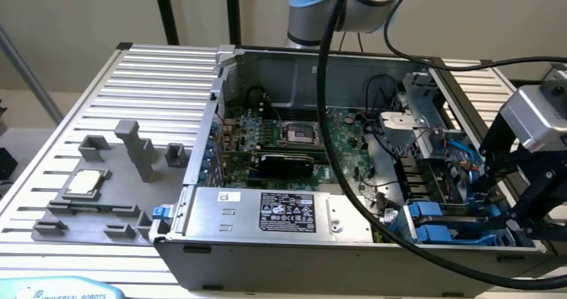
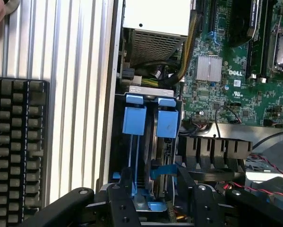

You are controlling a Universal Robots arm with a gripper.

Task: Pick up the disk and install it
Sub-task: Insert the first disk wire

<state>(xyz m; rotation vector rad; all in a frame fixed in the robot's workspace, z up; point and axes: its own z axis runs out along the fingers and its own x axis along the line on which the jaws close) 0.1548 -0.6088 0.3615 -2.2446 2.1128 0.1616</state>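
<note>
Tool (image 1: 516, 218) at the lower right of the exterior view, its black fingers (image 2: 125, 196) spread wide and gripping nothing, reaching down into the drive bay (image 1: 461, 222) at the corner of the case. The slatted aluminium worktop (image 1: 159, 80) carries the open computer case (image 1: 265, 259), which occupies the centre of the exterior view. A grey fixture (image 1: 97, 193) holding a small square chip (image 1: 84, 183) lies on the slats at the exterior view's left. Inside the case, the large grey labelled box (image 1: 283, 212) runs along the near wall, with the green motherboard (image 1: 293, 139) behind it.

The disk (image 2: 168, 124) is taken to be one of two blue-framed units standing on edge in the bay. The second blue frame (image 2: 134, 120) is just beside it, and which of the two is the task's own cannot be settled. In the wrist view the tool (image 2: 154, 182) straddles the near ends of both frames without visibly clamping either.

Judgement: with the blue frame down in the bay and the fingers apart, lifting and carrying appear done and the disk appears seated. Whether it is fully latched is hidden.
</note>
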